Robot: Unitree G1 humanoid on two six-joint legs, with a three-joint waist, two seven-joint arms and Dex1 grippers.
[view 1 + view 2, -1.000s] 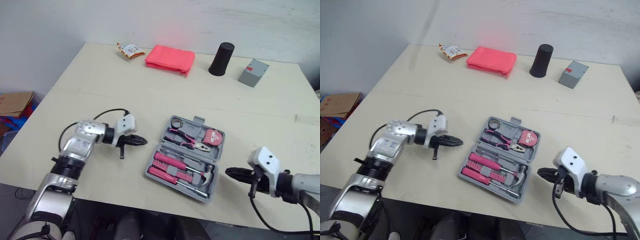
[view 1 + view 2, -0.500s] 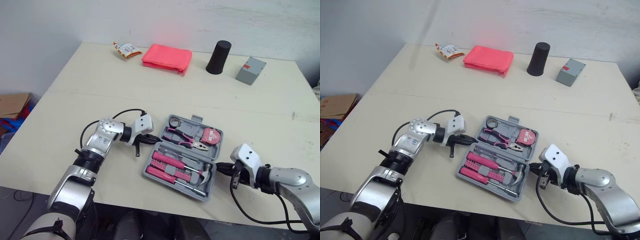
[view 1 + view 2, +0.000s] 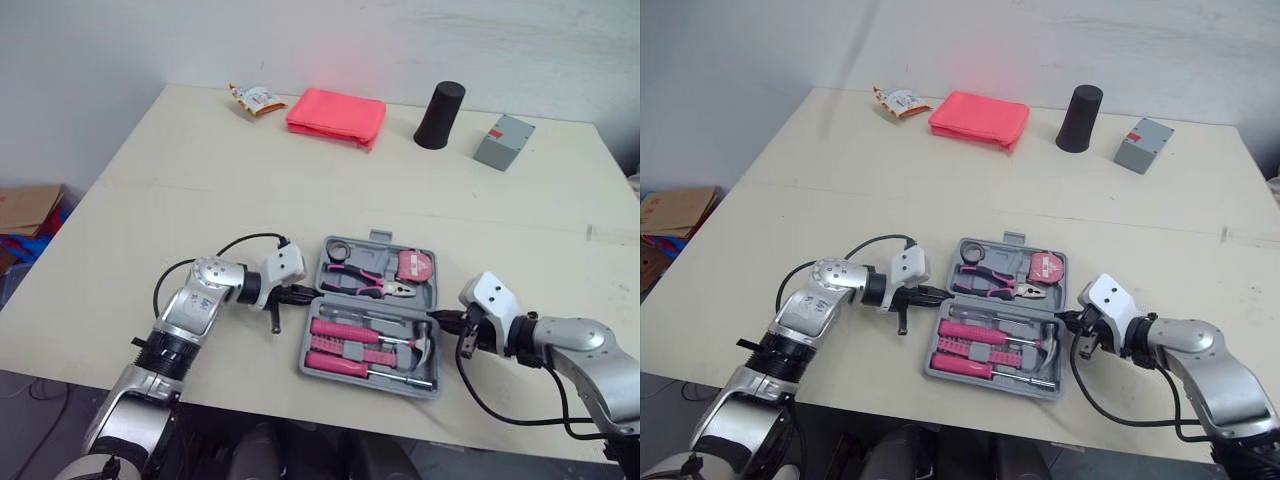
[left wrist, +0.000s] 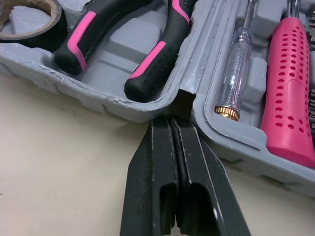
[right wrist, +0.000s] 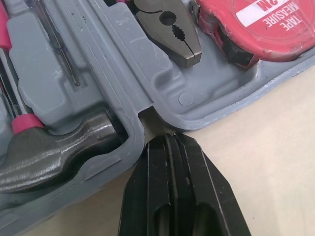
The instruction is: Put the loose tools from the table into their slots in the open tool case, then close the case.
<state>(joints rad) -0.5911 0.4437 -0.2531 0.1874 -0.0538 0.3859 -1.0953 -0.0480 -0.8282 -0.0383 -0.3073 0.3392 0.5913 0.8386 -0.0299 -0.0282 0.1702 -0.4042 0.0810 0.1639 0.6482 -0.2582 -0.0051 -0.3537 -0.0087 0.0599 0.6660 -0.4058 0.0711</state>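
**Here, both end effectors clenched at the hinge line of the open tool case**

The pale worktop [image 3: 200, 180] carries everything. Near its front edge the grey tool case [image 3: 303, 360] lies open, both halves flat, between the two arms.

The left end effector [image 3: 308, 293] is clenched on nothing. Its two black fingers are pressed together, and their tips sit at the notch between the two halves on the case's left side. The right end effector [image 3: 438, 319] is likewise clenched and empty, its tips at the matching notch on the case's right side, just beside the hammer's head.

Along the far edge, well apart from the case, are:
- a pink pouch [image 3: 336, 116]
- a black cylinder [image 3: 439, 102], standing upright
- a small grey box [image 3: 504, 142]
- a crumpled snack packet [image 3: 256, 98]

Inside the case the tools lie in moulded slots.
- **Near half:** the hammer [image 3: 420, 345], a pink-handled screwdriver [image 3: 345, 328] and a clear-handled tester screwdriver [image 4: 236, 73].
- **Far half:** pliers [image 3: 368, 283] with black and pink grips, a red tape measure [image 3: 412, 265] and a roll of tape [image 3: 337, 249] in the left corner.
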